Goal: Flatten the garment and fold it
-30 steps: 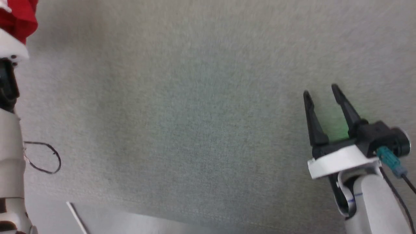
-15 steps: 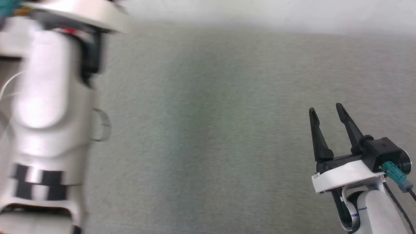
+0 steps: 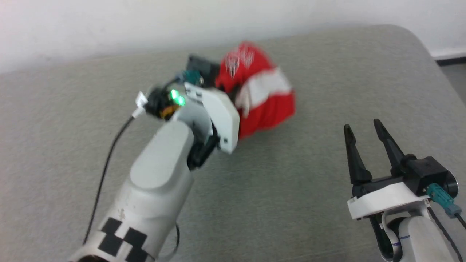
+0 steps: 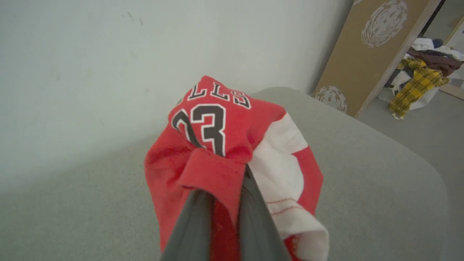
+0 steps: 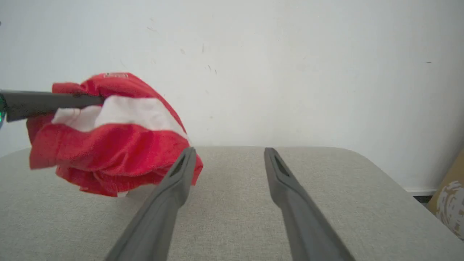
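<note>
Stretching across most of the head view, the counter [image 3: 327, 203] is a broad grey slab with a felt-like, faintly woven cover and a rounded corner at upper right. It looks like a grippy bed for cloth.

The garment [image 3: 262, 105] is in the upper middle of that view, a bunched red wad. It hangs from the left tool [image 4: 223, 188], whose two dark fingers are closed on a fold of red cloth. I cannot tell whether its lowest folds touch the counter. It reads as thin, light and limp — likely to sag and collapse rather than hold a shape, and a single pinch leaves it balled up. Better holds would probably be a hem or seam edge, taken at two spread points so it can drape open.

The right tool [image 3: 362, 124], at lower right, has its fingers fully apart and empty, well clear of the cloth.

Smaller details are a wide white band [image 3: 267, 89] and — smallest — the dark, white-outlined "23" [image 4: 206, 127].
</note>
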